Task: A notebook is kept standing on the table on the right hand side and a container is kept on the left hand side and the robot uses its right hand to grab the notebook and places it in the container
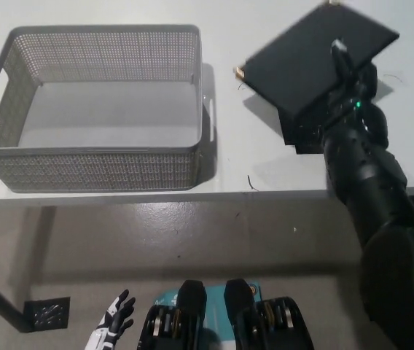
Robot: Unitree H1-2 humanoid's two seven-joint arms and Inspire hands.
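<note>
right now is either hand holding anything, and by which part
The right hand holds the black notebook by its right edge; the left hand holds nothing.

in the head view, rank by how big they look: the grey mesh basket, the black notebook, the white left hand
1. Grey perforated plastic basket, by far the largest.
2. Flat black notebook, held tilted in the black right hand; it is raised nearer the camera, so it may look somewhat oversized.
3. White left hand, smallest, partly cut off at the bottom edge.
</note>
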